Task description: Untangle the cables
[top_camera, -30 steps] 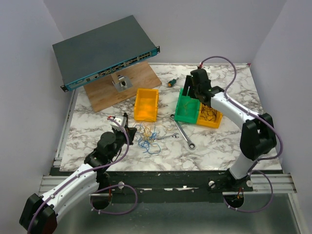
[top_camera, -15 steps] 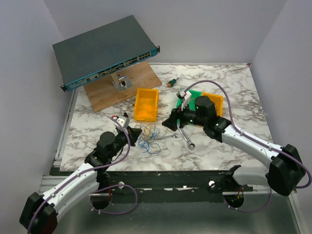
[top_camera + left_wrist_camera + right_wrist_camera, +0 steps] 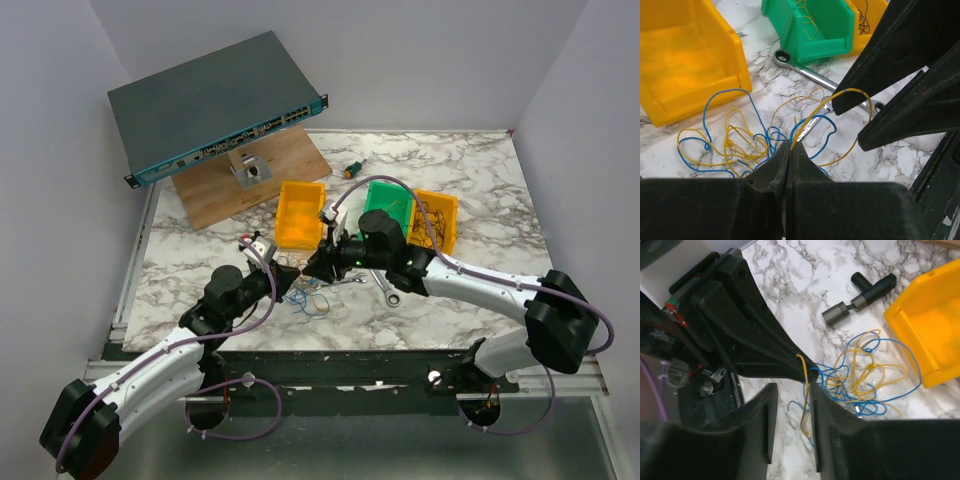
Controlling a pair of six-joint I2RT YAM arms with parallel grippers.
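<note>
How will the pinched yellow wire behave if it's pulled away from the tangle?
Probably floppy: the yellow wire arcs loosely out of the shut left gripper, passing between the fingers of the right gripper. Likely very light, being so thin, so the cables may drag along with it. Its loops cross blue ones, so snagging seems likely.

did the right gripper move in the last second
Yes. The right gripper swung left from over the green bin to the cables, beside the left gripper.
</note>
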